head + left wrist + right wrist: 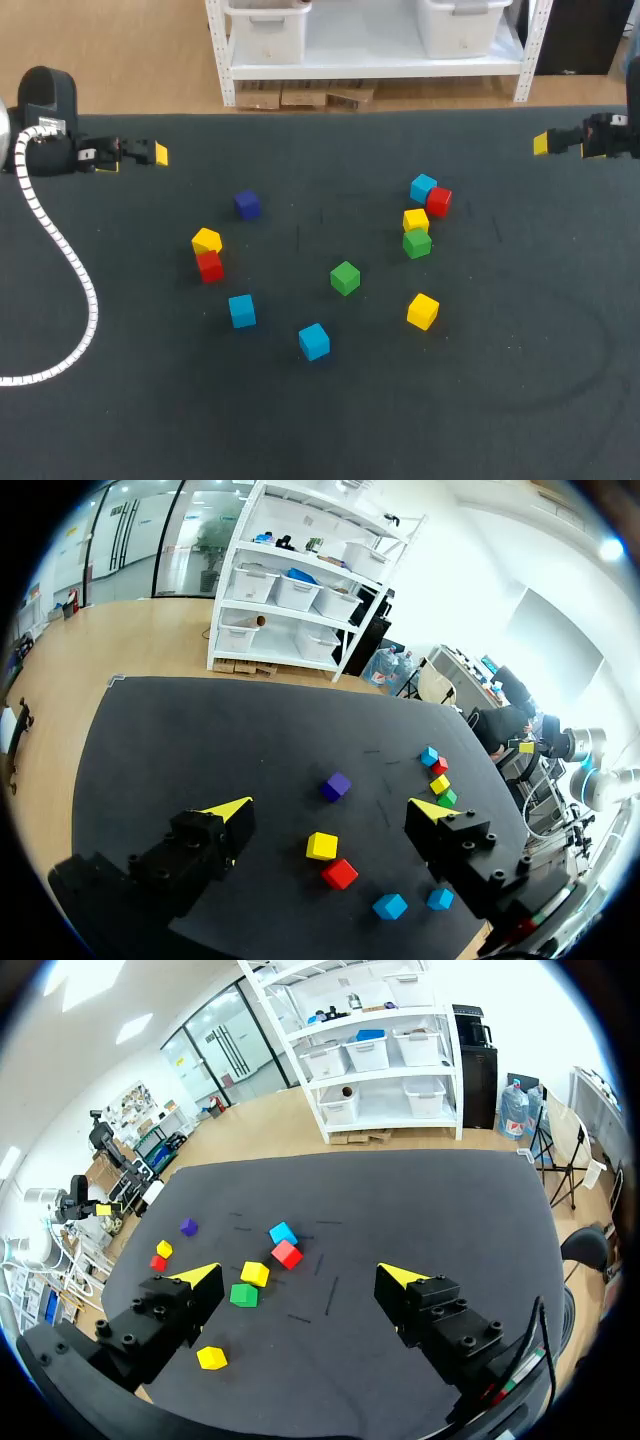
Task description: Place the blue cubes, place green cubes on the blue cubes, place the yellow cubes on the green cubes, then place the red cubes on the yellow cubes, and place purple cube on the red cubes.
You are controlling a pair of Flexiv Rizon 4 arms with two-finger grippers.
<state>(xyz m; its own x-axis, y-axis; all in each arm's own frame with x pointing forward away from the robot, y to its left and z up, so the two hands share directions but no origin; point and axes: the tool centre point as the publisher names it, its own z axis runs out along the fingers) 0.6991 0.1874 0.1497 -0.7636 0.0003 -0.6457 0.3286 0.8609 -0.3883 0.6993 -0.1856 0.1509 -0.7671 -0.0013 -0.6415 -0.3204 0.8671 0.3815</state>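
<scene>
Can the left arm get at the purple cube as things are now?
Probably yes. The left gripper is open and empty, and the purple cube stands alone, with only bare table between them.

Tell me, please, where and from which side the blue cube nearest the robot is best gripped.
Come straight down from above and close on two opposite side faces of the blue cube. It sits flat with bare table all round, leaving room; it seems turned slightly, so the wrist likely needs rotating to match.
</scene>
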